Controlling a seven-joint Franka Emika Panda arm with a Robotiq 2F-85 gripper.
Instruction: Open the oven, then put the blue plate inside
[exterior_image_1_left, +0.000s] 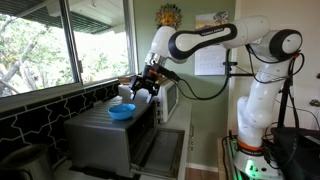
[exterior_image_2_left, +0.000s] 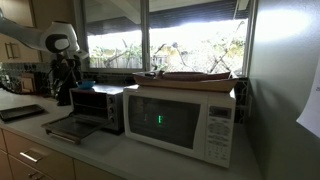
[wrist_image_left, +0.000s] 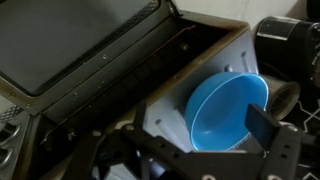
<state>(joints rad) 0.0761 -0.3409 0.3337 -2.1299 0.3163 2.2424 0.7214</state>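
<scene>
Oven (exterior_image_1_left: 100, 135) noted with door dropped open, below and left of claw | blue plate (exterior_image_1_left: 121, 112) seated on oven top, low and left of claw, clear of it; round, no long axis | claw (exterior_image_1_left: 150, 82) spread wide, empty, poised up-right of plate.

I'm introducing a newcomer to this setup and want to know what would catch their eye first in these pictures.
The bright blue plate stands out, sitting on top of the grey oven, whose front door hangs open. Just above it hovers the white arm's pincer, open and not gripping the plate. In an exterior view, a big white microwave fills the counter beside the oven.
</scene>
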